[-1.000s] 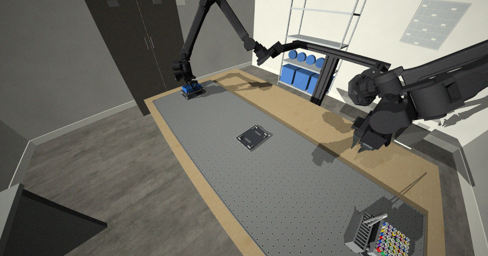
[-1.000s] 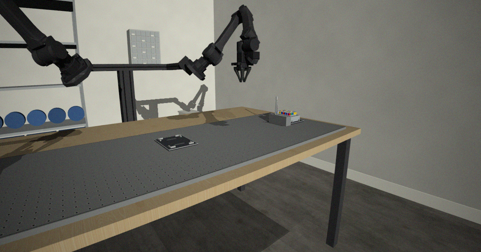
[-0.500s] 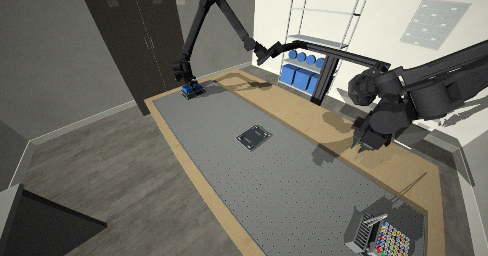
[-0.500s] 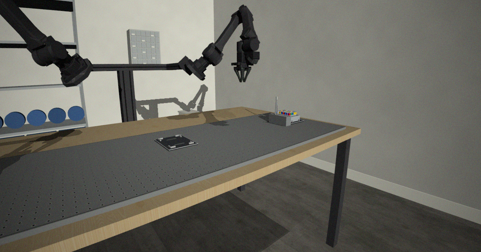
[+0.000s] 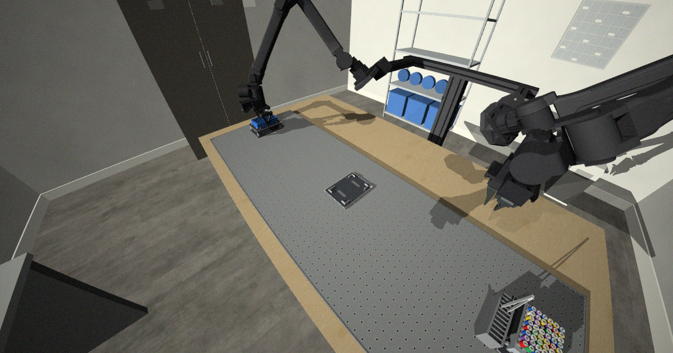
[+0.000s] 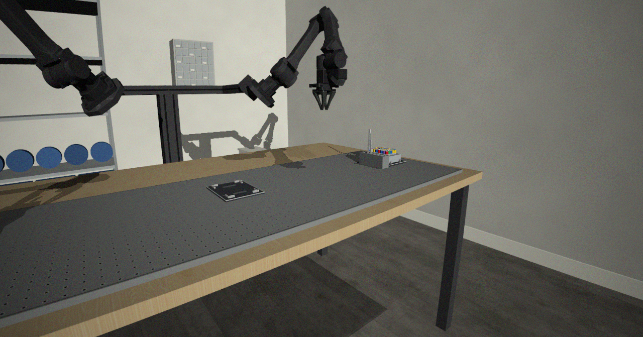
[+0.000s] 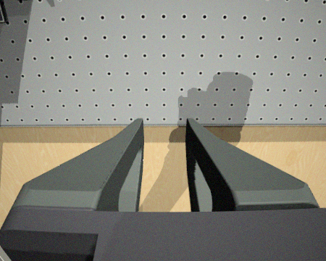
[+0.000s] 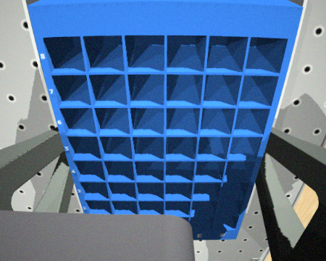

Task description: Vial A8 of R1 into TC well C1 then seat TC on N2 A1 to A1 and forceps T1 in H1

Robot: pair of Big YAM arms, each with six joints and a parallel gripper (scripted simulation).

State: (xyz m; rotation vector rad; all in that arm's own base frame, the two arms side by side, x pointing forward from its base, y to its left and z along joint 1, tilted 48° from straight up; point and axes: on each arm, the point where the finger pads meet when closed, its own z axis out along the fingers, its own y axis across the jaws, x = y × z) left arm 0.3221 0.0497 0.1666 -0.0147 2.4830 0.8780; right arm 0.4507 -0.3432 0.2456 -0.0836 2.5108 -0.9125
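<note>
My right gripper (image 5: 264, 117) (image 8: 164, 131) is shut on the blue tube carrier TC (image 5: 264, 123) (image 8: 163, 19), its fingers on the two long sides. TC is over the raised nest N2 (image 5: 257, 131) at the far end; whether it touches the nest floor is hidden. The wells in view look empty; row 1 is dark and partly hidden. My left gripper (image 5: 492, 205) (image 6: 324, 108) (image 7: 164, 129) is partly open and empty, high above the table. The forceps T1 (image 5: 518, 304) (image 6: 370, 140) stand in the grey holder H1 (image 5: 487, 339) (image 6: 372, 159), beside the vial rack R1 (image 6: 394, 157), full of colourful caps.
A dark nest with light corner locators (image 5: 348, 190) (image 6: 235, 190) lies bare at mid table. A post and crossbar (image 5: 450, 106) (image 6: 168, 123) stand behind the table between the arms. The wooden table edge (image 5: 225, 177) (image 6: 287, 240) runs close past N2.
</note>
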